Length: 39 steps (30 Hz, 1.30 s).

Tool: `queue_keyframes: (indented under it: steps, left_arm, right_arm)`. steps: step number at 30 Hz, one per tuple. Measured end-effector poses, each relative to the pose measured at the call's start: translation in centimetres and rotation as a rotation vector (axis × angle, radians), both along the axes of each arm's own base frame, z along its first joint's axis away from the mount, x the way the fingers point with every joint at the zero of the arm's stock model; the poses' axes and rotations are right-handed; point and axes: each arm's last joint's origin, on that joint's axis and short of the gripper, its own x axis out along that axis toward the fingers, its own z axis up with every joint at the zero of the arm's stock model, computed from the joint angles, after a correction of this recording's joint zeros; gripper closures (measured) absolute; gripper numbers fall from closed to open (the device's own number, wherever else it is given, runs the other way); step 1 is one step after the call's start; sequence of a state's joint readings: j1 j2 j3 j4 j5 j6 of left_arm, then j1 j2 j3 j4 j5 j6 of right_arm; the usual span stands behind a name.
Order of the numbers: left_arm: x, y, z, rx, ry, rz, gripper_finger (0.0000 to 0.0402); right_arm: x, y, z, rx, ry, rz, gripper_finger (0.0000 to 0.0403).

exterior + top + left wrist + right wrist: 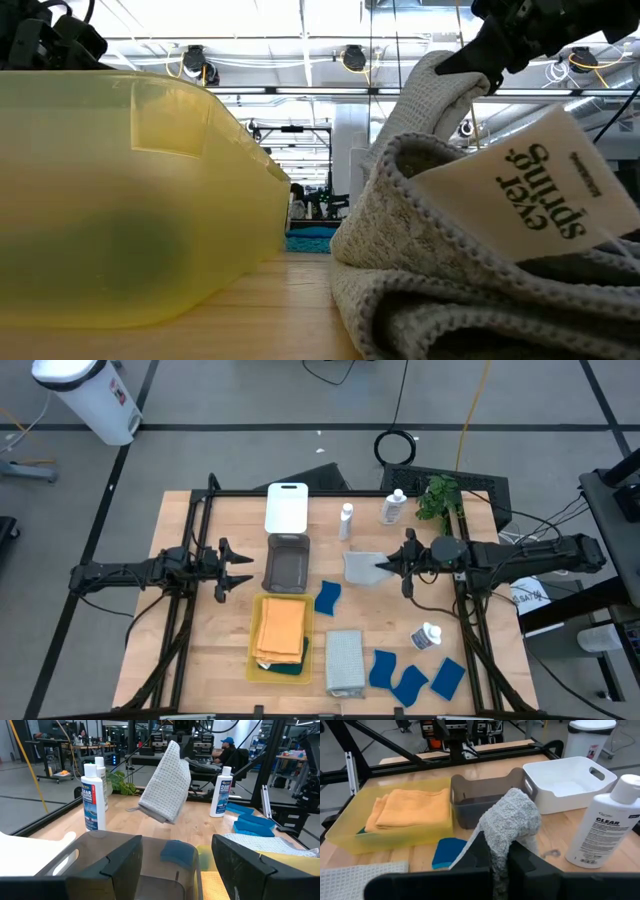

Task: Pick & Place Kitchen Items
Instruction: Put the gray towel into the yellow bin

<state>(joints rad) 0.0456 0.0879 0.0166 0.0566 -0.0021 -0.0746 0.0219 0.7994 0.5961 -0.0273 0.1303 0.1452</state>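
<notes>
From above, the right gripper [383, 566] is clamped on a pale grey cloth [362, 567] that hangs over the desk [200, 660] just right of the grey tray [286, 563]. The left gripper [243, 569] hovers left of that tray with its fingers apart and nothing between them. A white tray [286, 507] sits at the far edge, and a yellow tray [281, 634] nearer holds an orange cloth [281, 628] lying on a dark teal cloth [290, 668]. Another grey cloth [344, 661] lies folded just right of the yellow tray. One sponge [328, 596] lies left of the hanging cloth; three more [410, 677] lie at the near right. Two bottles [346, 520] stand at the far side beside a plant [436, 497]; a third bottle [426, 637] stands at the right. The low view shows the yellow tray wall at left, the folded cloth with its paper label [530, 190] at right, and the lifted cloth pinched above. The left wrist view looks past open fingers [120, 865] over the grey tray at the cloth dangling above the desk, between two upright bottles. The right wrist view shows the fingers [480, 851] closed around the cloth, with all three trays beyond and a bottle [602, 822] close by.
</notes>
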Motion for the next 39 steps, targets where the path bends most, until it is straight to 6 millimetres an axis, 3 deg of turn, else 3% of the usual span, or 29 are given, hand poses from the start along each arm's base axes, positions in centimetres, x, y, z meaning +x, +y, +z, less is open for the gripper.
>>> queue_keyframes:
  steps: [5, 9, 13, 18, 22, 25, 30, 35, 39]
  left_arm:
    - [0.0, 0.0, 0.0, 0.0, 0.0, 0.0, 0.0158]
    - [0.0, 0.0, 0.0, 0.009, 0.0, 0.0, 0.0158]
    - [0.0, 0.0, 0.0, 0.013, -0.001, 0.0, 0.0158]
    - [0.0, 0.0, 0.0, 0.013, -0.002, 0.001, 0.0158]
    - [0.0, 0.0, 0.0, 0.014, -0.001, 0.001, 0.0158]
    - [0.0, 0.0, 0.0, 0.014, -0.001, 0.001, 0.0158]
    - [0.0, 0.0, 0.0, 0.013, -0.001, 0.0, 0.0158]
    - [0.0, 0.0, 0.0, 0.01, 0.0, 0.001, 0.0158]
    - [0.0, 0.0, 0.0, 0.01, 0.0, 0.0, 0.0158]
  right_arm:
    - [0.1, -0.1, 0.5, -0.009, -0.015, -0.031, 0.0402]
    - [0.7, -0.2, 2.3, -0.024, -0.007, -0.075, 0.0402]
    - [2.3, -0.2, 4.5, -0.038, 0.149, -0.068, 0.0402]
    - [5.1, 0.4, 6.1, -0.058, 0.48, 0.01, 0.0402]
    - [6.7, 1.7, 7.1, -0.126, 0.722, 0.075, 0.0402]
    - [8.0, 3.1, 8.0, -0.241, 0.783, 0.052, 0.0402]
    - [10.5, 5.8, 8.9, -0.475, 0.777, 0.025, 0.0402]
    - [12.4, 8.4, 8.1, -0.745, 0.739, 0.007, 0.0402]
    - [13.5, 10.1, 7.6, -0.809, 0.678, 0.052, 0.0402]
